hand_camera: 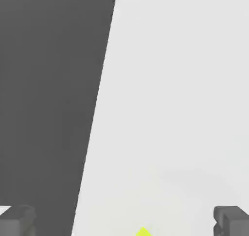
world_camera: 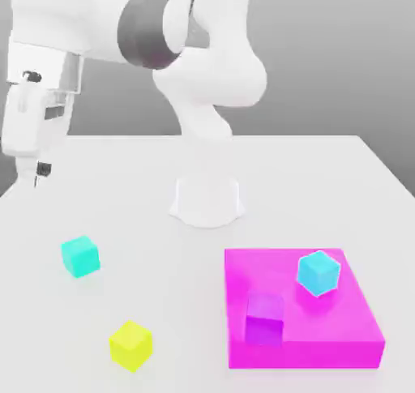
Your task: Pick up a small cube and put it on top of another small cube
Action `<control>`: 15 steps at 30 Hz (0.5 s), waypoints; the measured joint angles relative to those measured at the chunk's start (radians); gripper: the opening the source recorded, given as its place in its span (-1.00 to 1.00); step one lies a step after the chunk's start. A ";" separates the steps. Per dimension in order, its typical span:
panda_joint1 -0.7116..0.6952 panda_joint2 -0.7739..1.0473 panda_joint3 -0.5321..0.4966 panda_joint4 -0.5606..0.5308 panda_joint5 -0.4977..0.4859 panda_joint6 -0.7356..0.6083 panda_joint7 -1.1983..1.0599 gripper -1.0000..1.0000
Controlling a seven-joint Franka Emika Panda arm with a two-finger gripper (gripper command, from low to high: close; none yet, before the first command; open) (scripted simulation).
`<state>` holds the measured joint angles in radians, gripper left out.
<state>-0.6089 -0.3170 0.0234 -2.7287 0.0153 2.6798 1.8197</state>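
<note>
While the arm (world_camera: 194, 51) hangs over the white table (world_camera: 121, 189), its gripper (hand_camera: 124, 223) sits high near the exterior view's left edge, fingers (hand_camera: 232, 219) spread wide, nothing between them. Magenta slab (world_camera: 324, 335) carries a sky-cyan cube (world_camera: 318, 272) and a purple cube (world_camera: 265, 318). Small cube (world_camera: 79, 256): plain turquoise, flat on the table, above the yellow cube (world_camera: 131, 344) of like size.

We saw the small yellow cube (hand_camera: 143, 231) cut off by the hand view's edge, only one corner showing. The two dark grey fingertips (hand_camera: 232, 219) were cropped there too. The white robot arm (world_camera: 146, 27) ran off the exterior view's top.
</note>
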 joint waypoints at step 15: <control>-0.253 0.356 -0.047 -0.195 -0.011 0.284 0.525 0.00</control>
<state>-0.8615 0.0387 -0.0235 -2.9241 0.0040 2.9639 2.3442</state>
